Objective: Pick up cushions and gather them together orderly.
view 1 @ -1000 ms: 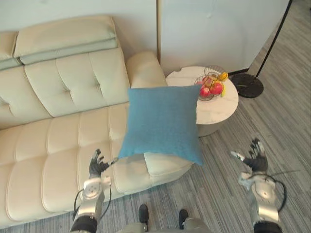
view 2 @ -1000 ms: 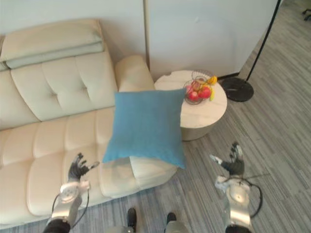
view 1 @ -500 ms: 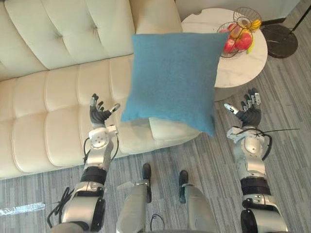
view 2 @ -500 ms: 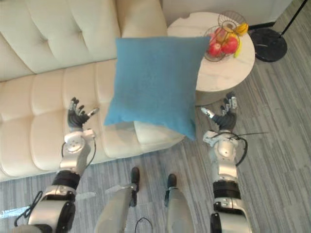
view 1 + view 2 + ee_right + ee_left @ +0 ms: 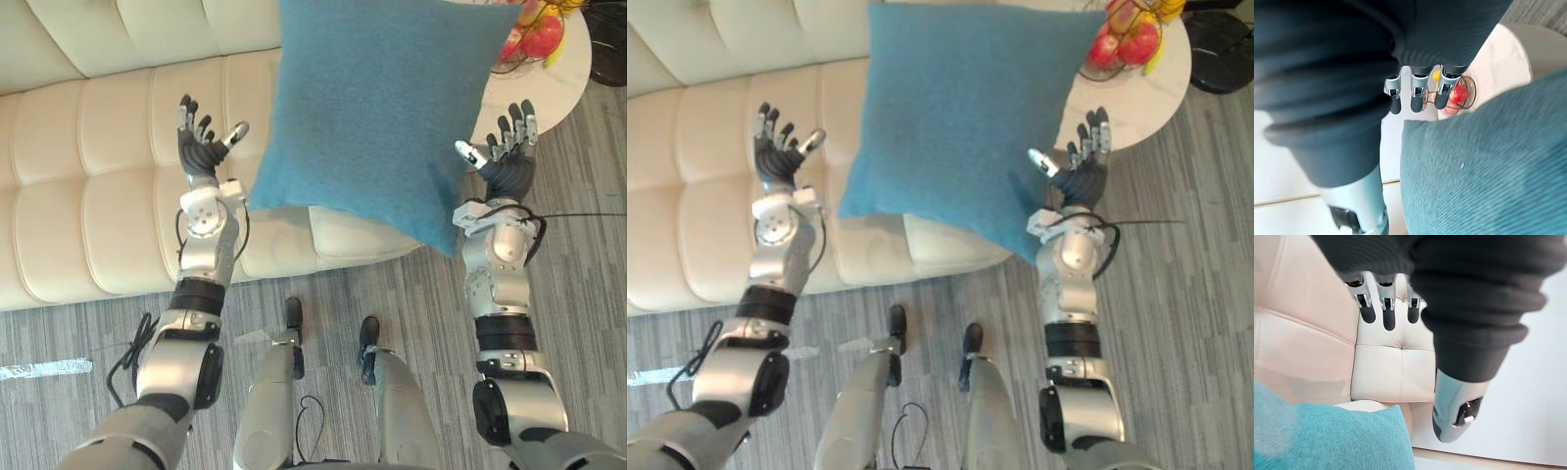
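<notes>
Nearest, the left robot hand (image 5: 201,149) and the right robot hand (image 5: 509,164) are raised palm-inward with their fingers straight and spread, holding nothing. The blue cushion (image 5: 377,108) lies between them. Its left edge is just beside the left robot hand's thumb, and its lower right corner is close against the right robot hand.

The cushion looks light, soft and plump, with a woven cover that should not slip. It will likely sag or fold if pinched at one corner. Pressing flat palms on its two opposite side edges seems the safest hold, as thumbs hooked over the face might crease it.

Beyond the left robot hand is the cream sofa (image 5: 98,176). Past the right robot hand, a round white worktop (image 5: 1146,98) carries a wire basket of fruit (image 5: 1129,37). A wide swing on that side could knock the basket.

The cushion covers whatever it rests on, so I cannot tell whether it leans on the sofa's seat or is clear of it. Nor is it clear whether either palm actually touches the fabric. Its upper edge is cut off in the left eye view.
</notes>
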You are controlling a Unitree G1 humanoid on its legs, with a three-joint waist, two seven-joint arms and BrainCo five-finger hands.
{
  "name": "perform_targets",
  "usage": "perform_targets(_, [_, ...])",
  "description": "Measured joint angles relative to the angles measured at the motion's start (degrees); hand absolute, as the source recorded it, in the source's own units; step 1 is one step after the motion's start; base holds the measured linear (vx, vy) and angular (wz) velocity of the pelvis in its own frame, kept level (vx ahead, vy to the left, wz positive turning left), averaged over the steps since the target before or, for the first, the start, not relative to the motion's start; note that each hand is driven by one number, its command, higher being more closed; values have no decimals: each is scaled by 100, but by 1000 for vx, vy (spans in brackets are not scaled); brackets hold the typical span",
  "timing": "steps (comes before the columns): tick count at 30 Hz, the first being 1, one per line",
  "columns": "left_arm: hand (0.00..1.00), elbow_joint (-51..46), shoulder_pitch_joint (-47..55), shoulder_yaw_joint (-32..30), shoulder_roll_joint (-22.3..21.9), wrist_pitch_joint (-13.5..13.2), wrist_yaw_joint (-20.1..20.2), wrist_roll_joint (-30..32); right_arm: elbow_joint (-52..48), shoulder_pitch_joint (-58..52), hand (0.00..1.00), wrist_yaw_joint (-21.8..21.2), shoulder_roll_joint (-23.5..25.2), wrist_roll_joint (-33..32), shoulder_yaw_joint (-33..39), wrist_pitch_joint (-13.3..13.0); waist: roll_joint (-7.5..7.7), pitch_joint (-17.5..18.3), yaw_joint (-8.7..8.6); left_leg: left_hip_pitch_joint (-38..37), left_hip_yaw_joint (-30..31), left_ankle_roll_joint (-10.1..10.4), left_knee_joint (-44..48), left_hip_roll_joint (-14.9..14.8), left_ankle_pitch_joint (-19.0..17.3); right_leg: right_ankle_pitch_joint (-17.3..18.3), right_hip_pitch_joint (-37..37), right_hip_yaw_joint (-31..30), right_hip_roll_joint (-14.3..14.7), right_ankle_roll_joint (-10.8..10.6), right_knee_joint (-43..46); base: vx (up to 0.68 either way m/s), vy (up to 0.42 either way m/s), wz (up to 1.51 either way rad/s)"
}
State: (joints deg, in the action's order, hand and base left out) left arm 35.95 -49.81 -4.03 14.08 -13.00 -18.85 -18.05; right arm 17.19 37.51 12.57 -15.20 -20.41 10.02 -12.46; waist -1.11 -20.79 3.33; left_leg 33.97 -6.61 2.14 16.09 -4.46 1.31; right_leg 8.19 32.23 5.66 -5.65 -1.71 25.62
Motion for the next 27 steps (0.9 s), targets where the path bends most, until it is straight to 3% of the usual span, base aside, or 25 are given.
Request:
perform_targets(7, [0, 326, -388, -68, 32, 5, -4, 6, 11, 224, 0, 161, 131, 0, 11, -48, 8, -10, -11, 223, -73, 32, -22, -118, 22, -142, 206, -108, 133, 43, -178, 17, -31, -11])
perform_targets(16, [0, 713, -436, -403, -216, 220, 3, 338, -79, -131, 0, 391, 416, 15, 340, -109, 123, -76, -73, 217, -164, 45, -232, -228, 101, -334, 200, -182, 266, 84, -474, -10, -17, -7])
perform_targets(27, [0, 923, -606, -390, -406, 253, 56, 630, -278, -203, 0, 317, 585, 15, 338, -154, 188, -175, -114, 392, -218, 56, -285, -259, 158, -386, 407, -258, 320, 89, -535, 11, -12, -3])
